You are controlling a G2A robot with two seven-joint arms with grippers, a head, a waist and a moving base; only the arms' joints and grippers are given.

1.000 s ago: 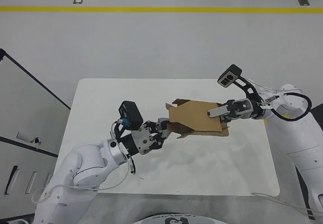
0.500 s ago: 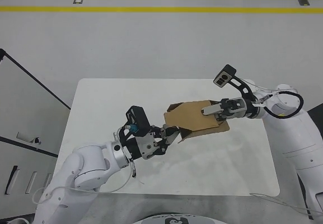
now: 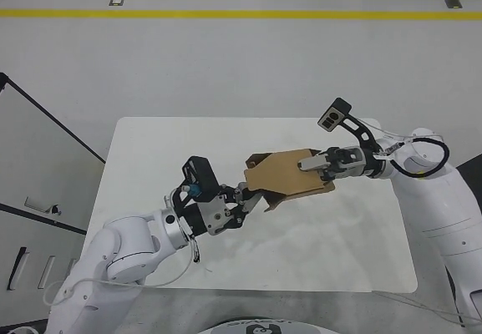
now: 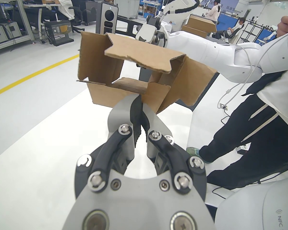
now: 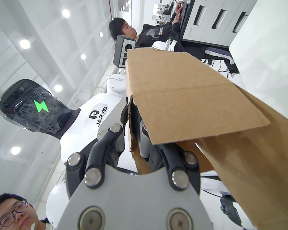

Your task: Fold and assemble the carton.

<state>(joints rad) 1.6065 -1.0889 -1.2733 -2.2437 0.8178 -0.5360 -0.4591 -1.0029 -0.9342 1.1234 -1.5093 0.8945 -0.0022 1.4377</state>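
A brown cardboard carton [image 3: 286, 174] is held up above the middle of the white table [image 3: 140, 167], partly opened into a tube with its end flaps loose. My left gripper [image 3: 251, 197] is shut on a lower flap at the carton's near-left end; in the left wrist view the carton [image 4: 134, 72] rises just past the closed fingers [image 4: 137, 107]. My right gripper [image 3: 312, 164] is shut on the carton's far-right edge. In the right wrist view a carton [image 5: 194, 101] panel runs between the fingers [image 5: 144, 135] and covers part of one.
A grey cabinet [image 3: 23, 159] stands left of the table. A yellow floor line [image 3: 241, 13] runs along the back. Bare tabletop lies in front of the carton and to its left and right.
Both arms have carried the carton a little to the left and turned it slightly. The left gripper moved only slightly; the grips stayed as they were.
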